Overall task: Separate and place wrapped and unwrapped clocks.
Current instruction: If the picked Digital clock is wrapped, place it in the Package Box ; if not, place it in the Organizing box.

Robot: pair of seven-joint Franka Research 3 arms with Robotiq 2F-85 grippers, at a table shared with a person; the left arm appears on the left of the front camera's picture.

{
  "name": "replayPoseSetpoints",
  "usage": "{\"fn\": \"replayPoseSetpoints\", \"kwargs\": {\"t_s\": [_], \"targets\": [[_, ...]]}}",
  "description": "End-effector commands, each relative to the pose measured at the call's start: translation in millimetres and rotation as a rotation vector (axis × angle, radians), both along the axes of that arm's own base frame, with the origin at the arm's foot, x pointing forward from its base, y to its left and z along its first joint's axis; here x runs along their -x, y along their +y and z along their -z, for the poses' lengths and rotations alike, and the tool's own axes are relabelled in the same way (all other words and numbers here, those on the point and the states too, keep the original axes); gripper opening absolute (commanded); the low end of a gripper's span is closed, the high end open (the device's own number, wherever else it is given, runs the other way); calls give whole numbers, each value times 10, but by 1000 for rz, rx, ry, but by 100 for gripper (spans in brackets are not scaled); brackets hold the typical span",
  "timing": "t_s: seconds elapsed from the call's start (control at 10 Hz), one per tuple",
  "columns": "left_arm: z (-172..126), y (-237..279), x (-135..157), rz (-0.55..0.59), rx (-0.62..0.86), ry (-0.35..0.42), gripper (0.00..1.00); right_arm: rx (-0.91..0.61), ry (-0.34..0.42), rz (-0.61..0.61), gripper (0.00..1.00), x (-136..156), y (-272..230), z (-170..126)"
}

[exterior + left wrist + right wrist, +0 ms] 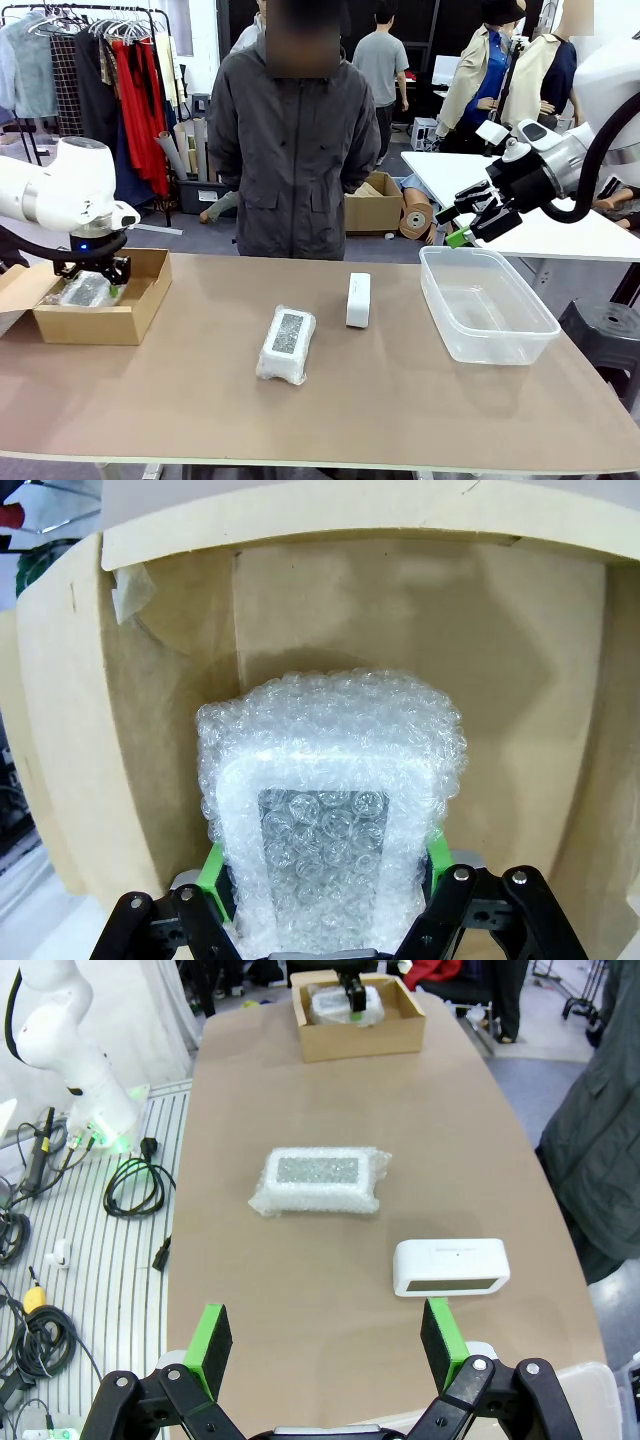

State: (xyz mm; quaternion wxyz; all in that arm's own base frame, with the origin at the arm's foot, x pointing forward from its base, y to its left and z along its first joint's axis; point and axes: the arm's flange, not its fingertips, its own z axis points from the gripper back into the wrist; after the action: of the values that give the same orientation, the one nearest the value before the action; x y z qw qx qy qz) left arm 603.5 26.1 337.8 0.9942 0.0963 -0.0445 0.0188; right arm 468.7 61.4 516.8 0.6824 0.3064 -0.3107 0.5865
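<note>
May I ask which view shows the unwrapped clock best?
Right wrist view: the unwrapped clock lies near, broad side visible. The front view shows it end-on; the left wrist view faces the cardboard box.

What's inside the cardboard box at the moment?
One bubble-wrapped clock, clamped by the left gripper. The floor of the cardboard box beneath it is covered, so anything underneath cannot be seen.

A brown table (400, 400) spreads below the right claw (465, 222). Just behind that claw stands a white table (435, 175), with a black stool (605, 335) lower down to its side. Far beyond the left claw (95, 272), a clothes rack (95, 60) holds hanging garments. On the grey floor (185, 235) past the right claw sit a cardboard carton (372, 205) and what may be paper rolls (415, 215). The light is even and indoor.
</note>
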Motion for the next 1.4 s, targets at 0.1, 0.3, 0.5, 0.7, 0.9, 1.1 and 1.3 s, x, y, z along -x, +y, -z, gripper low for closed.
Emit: {"fn": "replayPoseSetpoints", "kwargs": {"t_s": [0.1,0.3,0.5,0.7,0.9,1.1,1.3], "targets": [[-4,-15,-44,-24,-50,14,19,0,-3,-3,100,12,4,-4],[-64,-6,-27,-33,-50,5,57,0,-3,-3,100,12,4,-4],[-109,-21,-1,-31,-46,8,95,0,-3,-3,100,12,4,-4],[-157,-42,35,-33,-43,6,100,0,-3,-3,100,12,4,-4],[-195,-63,57,-26,-43,-1,100,0,-3,-3,100,12,4,-4],[-252,-85,108,-5,-27,-1,100,0,-3,-3,100,12,4,-4],[-382,-101,197,25,18,-2,100,0,-3,-3,100,12,4,-4]]}}
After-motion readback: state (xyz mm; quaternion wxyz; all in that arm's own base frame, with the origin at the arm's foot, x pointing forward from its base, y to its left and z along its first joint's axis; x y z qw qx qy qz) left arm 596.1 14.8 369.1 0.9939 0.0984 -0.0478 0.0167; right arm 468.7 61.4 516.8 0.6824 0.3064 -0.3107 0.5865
